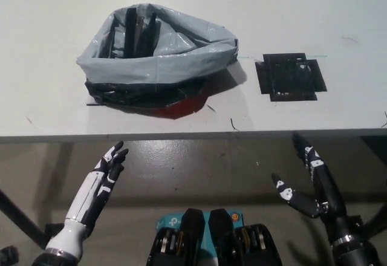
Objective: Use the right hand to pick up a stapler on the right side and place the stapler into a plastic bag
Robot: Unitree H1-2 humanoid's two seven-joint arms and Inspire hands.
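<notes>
Both hands hang below the table [302,12] edge, spread and empty: left hand [106,172], right hand [321,194]. Farther, left of a black pad [290,77], the stapler [130,30] apparently stands inside the plastic bag [157,66]; probably rigid and weighty, best gripped across its body.

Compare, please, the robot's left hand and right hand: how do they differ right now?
The left hand is white and sits at lower left; the right hand is black and sits at lower right. The left hand's fingers lie nearly together; the right hand's fingers are splayed wide. Both are open, hold nothing and hang below the table edge.
</notes>
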